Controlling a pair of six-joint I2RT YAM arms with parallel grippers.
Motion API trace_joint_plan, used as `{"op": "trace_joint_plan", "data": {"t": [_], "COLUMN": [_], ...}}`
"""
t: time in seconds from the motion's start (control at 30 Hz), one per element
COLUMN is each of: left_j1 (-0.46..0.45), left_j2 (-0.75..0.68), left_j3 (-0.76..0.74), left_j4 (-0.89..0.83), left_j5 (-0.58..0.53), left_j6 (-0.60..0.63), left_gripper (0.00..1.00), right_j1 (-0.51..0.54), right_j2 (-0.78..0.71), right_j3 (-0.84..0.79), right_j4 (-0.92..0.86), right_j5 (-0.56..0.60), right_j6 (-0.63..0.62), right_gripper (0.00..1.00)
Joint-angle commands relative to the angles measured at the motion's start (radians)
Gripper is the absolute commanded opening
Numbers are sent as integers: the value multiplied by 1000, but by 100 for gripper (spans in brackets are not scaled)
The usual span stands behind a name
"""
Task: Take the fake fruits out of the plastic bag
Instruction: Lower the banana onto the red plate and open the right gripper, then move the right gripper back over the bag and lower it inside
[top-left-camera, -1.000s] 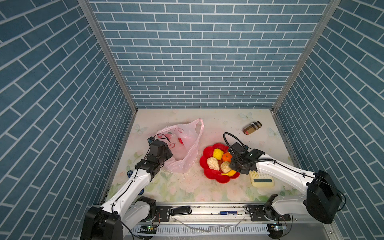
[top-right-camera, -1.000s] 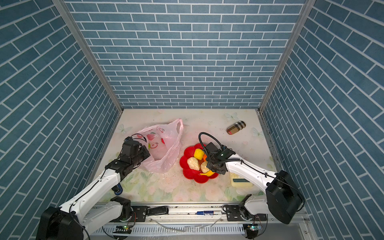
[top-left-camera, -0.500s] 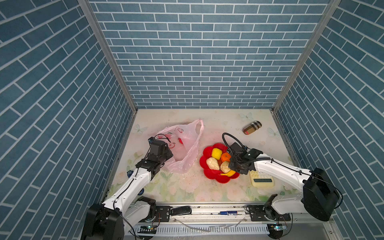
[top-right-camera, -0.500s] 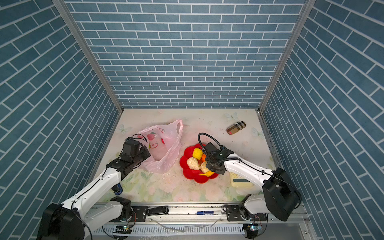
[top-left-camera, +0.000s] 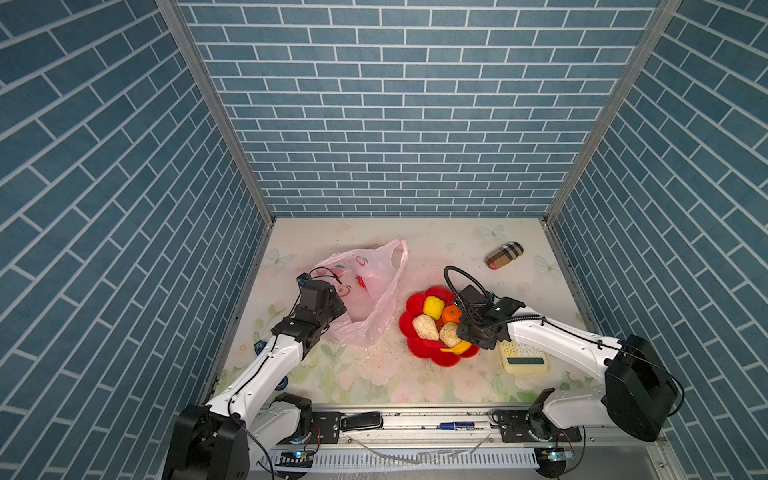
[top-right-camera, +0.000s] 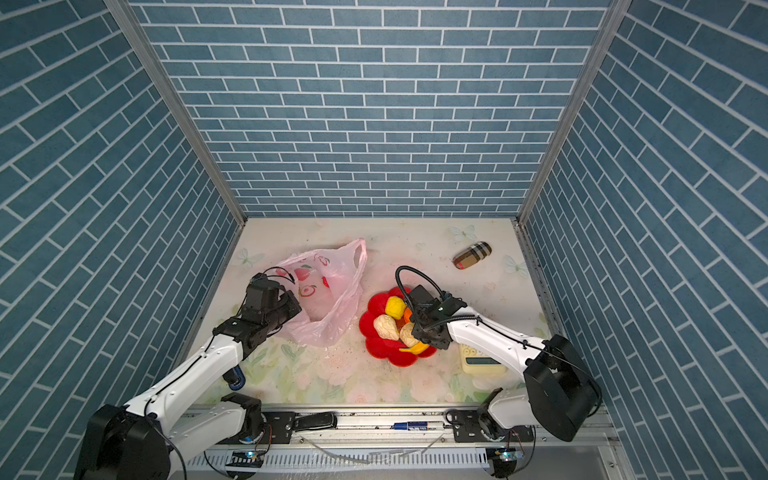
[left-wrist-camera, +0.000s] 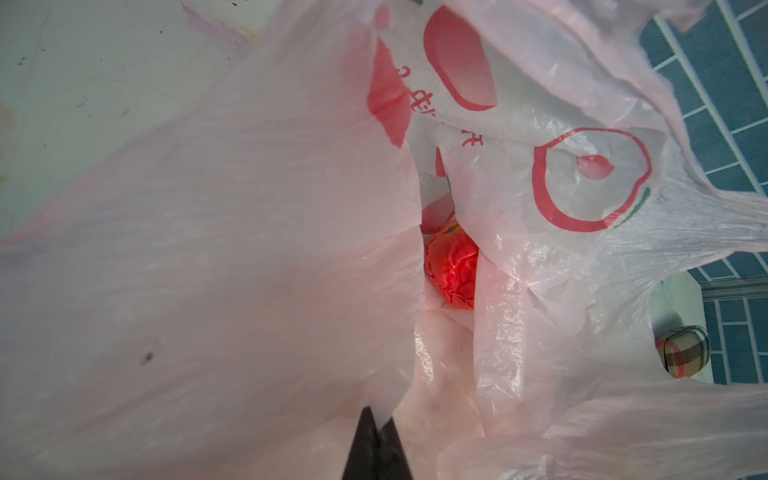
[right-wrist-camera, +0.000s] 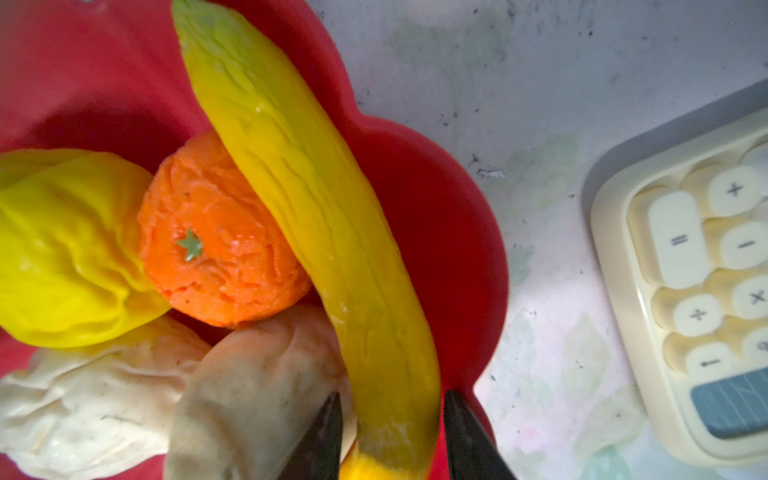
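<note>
The pale-pink plastic bag (top-left-camera: 370, 299) (top-right-camera: 328, 299) lies crumpled at the left. My left gripper (left-wrist-camera: 376, 415) is shut on a fold of its edge (left-wrist-camera: 249, 249). A wrinkled red fruit (left-wrist-camera: 452, 270) shows inside the bag's mouth. The red flower dish (top-left-camera: 415, 303) (right-wrist-camera: 436, 208) holds a yellow lump (top-left-camera: 433, 306), an orange fruit (right-wrist-camera: 220, 249), two cream fruits (top-left-camera: 424, 326) (top-left-camera: 449, 333) and a yellow banana (right-wrist-camera: 316, 199). My right gripper (right-wrist-camera: 390, 405) (top-left-camera: 461, 332) hangs over the dish, open, its fingers either side of the banana's end with small gaps.
A cream calculator (top-left-camera: 524, 360) (right-wrist-camera: 706, 270) lies just right of the dish, under the right arm. A plaid case (top-left-camera: 503, 256) sits at the back right. A small blue object (top-right-camera: 235, 380) lies beside the left arm. Blue brick walls close in three sides.
The right gripper's jaws have spread apart around the banana, which now rests in the dish. The left gripper and the bag have not moved.
</note>
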Motion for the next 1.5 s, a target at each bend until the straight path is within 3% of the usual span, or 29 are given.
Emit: {"op": "trace_joint_plan", "data": {"t": [0.0,0.4,0.6,0.8,0.97,1.17,1.47], "left_j1": [8,14,14,14,14,14,14], "left_j2": [-5,-16,-58,-118,-174,-207,-213], "left_j3": [15,22,8,-32,-74,-104,-152], "left_j4": [3,-29,-65,-85,-110,-159,-141], "left_j5": [3,21,54,80,83,73,70], "left_j6": [19,39,70,82,80,95,84], "left_gripper": [3,3,4,3,3,3,3], "right_j1": [-1,-2,-1,2,42,138,208], "right_j2": [1,-35,-53,0,112,336,669], "right_j3": [-6,152,290,442,588,811,1108], "right_j4": [-37,-225,-309,-244,-154,-33,29], "right_j5": [15,110,195,154,109,-26,-183], "right_j6": [34,-56,-190,-351,-469,-565,-572], "right_gripper": [43,46,47,47,47,47,47]}}
